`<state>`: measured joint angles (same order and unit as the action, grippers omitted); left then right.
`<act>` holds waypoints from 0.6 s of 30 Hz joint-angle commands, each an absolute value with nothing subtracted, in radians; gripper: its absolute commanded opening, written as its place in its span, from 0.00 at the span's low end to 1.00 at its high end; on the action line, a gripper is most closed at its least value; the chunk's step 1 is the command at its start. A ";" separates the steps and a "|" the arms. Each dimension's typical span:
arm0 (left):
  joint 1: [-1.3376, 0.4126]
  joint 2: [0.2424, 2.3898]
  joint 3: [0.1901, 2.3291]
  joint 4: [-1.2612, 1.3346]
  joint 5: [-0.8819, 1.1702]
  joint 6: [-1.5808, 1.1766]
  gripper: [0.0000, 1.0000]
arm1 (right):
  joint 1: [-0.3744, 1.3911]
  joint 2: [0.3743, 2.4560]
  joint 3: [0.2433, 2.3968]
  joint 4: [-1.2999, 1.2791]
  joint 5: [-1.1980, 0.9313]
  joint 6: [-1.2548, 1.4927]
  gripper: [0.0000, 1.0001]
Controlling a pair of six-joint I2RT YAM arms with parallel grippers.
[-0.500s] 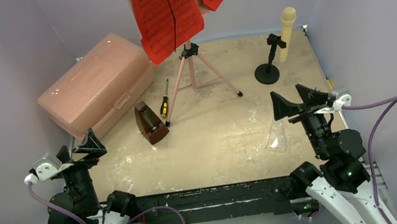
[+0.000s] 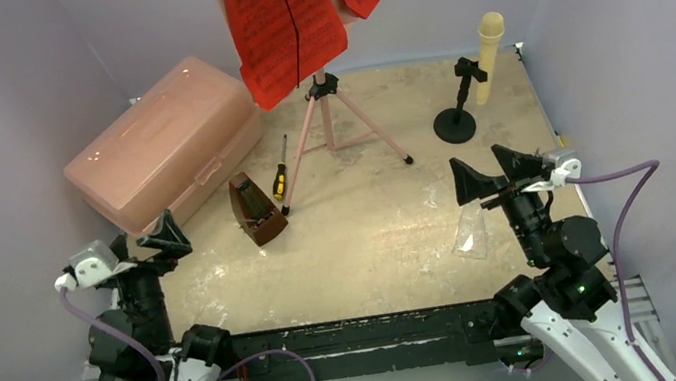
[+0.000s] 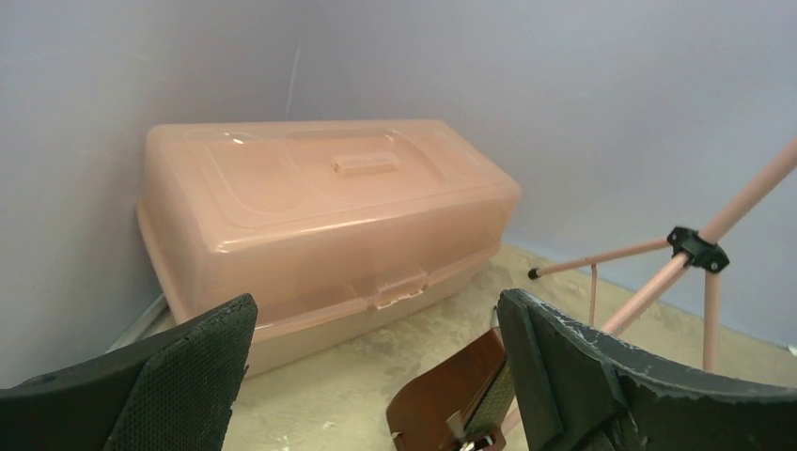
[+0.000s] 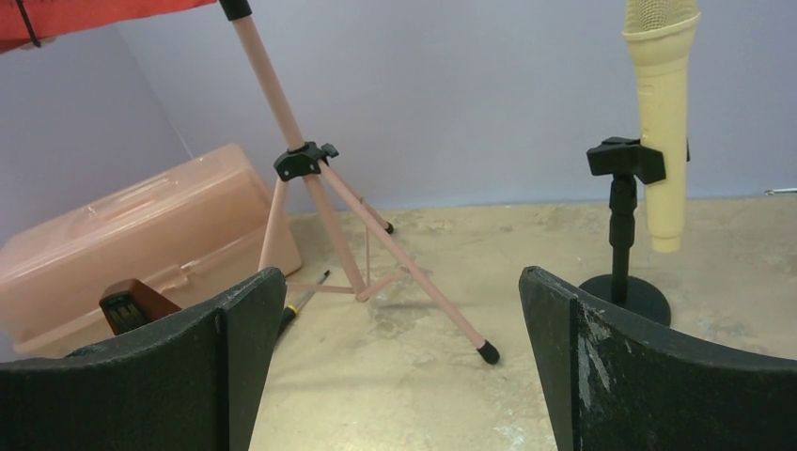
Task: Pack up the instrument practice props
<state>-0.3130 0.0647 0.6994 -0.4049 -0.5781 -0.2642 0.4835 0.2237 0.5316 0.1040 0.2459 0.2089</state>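
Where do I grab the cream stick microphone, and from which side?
Probably grip the cream stick microphone on its bare shaft above the black clip, from the near side, jaws level: it stands nearly upright, clipped lower down.

Left arm (image 2: 136,317) is folded upright over its base, wrist roughly level. Left gripper (image 2: 145,246) faces forward and slightly right, jaws spread wide, nothing between them. Right arm (image 2: 554,239) takes a mirrored posture. Right gripper (image 2: 490,174) faces forward and slightly left, jaws equally wide and empty.
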 commanded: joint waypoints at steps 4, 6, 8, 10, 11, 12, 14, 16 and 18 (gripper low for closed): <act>-0.306 0.200 0.733 -0.352 -0.372 -0.214 0.99 | 0.485 0.242 0.446 0.260 0.136 0.241 0.98; -0.307 0.246 0.748 -0.349 -0.331 -0.210 0.99 | 0.485 0.248 0.418 0.295 0.112 0.242 0.98; -0.306 0.299 0.768 -0.351 -0.297 -0.213 0.99 | 0.485 0.257 0.393 0.323 0.095 0.242 0.98; -0.306 0.355 0.793 -0.348 -0.258 -0.222 0.99 | 0.485 0.266 0.367 0.348 0.071 0.240 0.98; -0.305 0.386 0.804 -0.346 -0.243 -0.227 0.99 | 0.485 0.272 0.358 0.357 0.062 0.238 0.98; -0.306 0.417 0.815 -0.345 -0.229 -0.233 0.99 | 0.485 0.276 0.347 0.365 0.060 0.238 0.98; -0.306 0.488 0.842 -0.351 -0.205 -0.247 0.99 | 0.486 0.281 0.323 0.381 0.055 0.238 0.98; -0.306 0.573 0.865 -0.359 -0.174 -0.261 0.99 | 0.485 0.282 0.295 0.406 0.042 0.242 0.98; -0.306 0.633 0.880 -0.358 -0.136 -0.278 0.99 | 0.485 0.283 0.273 0.429 0.022 0.247 0.98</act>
